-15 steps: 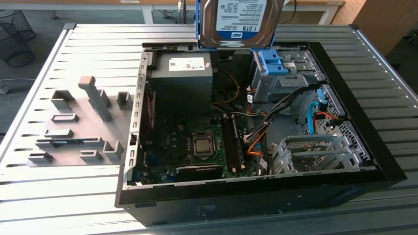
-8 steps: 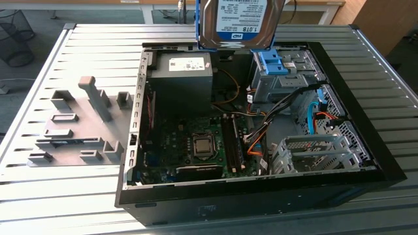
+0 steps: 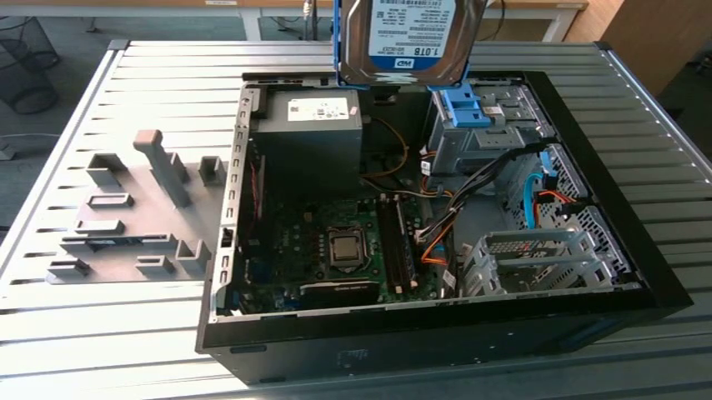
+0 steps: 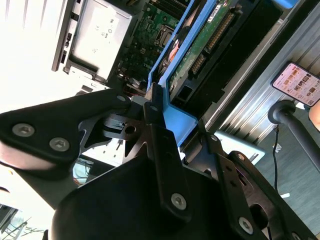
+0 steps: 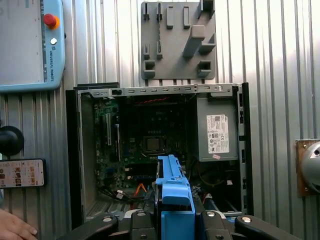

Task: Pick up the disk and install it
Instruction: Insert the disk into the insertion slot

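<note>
I read the fingers (image 4: 162,150) as clenched on the disk (image 3: 412,37), gripping its blue bracket. In the exterior view, the disk hangs above the open computer case (image 3: 445,346), at its 12 o'clock edge.

A: How much of the disk (image 3: 412,42) do you get?
B: From the exterior view, just its lower part; the top edge cuts the rest. In both wrist views the disk (image 4: 205,35) (image 5: 172,192) has its label facing away from me.
A: And the case (image 5: 72,150)?
B: In the first wrist view the disk covers part of its inside. A hand (image 5: 14,229) is clipped at the corner, the pendant (image 5: 30,45) at the edge, and the phone (image 5: 21,173) screen is too small to make out.
</note>
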Robot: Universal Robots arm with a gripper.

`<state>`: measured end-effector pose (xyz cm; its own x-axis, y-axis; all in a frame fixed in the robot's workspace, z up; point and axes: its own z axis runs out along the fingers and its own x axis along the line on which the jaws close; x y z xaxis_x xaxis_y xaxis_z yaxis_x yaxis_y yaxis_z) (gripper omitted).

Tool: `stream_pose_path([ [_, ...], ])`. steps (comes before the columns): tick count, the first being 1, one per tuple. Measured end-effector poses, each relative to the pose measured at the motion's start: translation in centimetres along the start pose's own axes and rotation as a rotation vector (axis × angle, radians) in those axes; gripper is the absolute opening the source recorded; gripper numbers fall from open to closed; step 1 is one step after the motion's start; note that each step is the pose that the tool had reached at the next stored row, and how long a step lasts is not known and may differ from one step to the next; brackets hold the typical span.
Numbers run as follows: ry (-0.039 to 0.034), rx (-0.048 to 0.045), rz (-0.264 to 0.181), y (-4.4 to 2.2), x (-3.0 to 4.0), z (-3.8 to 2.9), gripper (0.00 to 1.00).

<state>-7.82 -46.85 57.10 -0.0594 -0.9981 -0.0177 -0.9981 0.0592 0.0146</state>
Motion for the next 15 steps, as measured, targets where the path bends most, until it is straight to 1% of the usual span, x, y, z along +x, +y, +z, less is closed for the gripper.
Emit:
stream_pose_path([
  [10,0.0000,0.0000,0.000,0.00,0.07,0.00,0.36],
  [12,0.0000,0.0000,0.000,-0.02,0.24,0.00,0.36],
  [15,0.0000,0.0000,0.000,-0.05,0.84,0.02,0.36],
])
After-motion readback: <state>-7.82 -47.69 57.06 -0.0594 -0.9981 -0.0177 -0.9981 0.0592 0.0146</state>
